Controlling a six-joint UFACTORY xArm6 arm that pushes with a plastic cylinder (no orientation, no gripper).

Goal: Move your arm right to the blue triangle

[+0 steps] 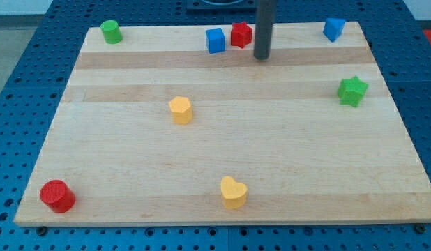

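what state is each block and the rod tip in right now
my tip: down on the wooden board, touching no block, just right of the red block
blue triangle: far right of tip, untouched
blue cube: left of red block
green star: alone
green cylinder: upright
yellow block: alone
yellow heart: alone
red cylinder: upright

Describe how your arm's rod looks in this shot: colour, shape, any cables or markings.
Only my rod shows: a straight, round, dark grey bar with a matte surface, entering from the view's top. My tip ends blunt and flat. No cables, labels or markings are visible on it.
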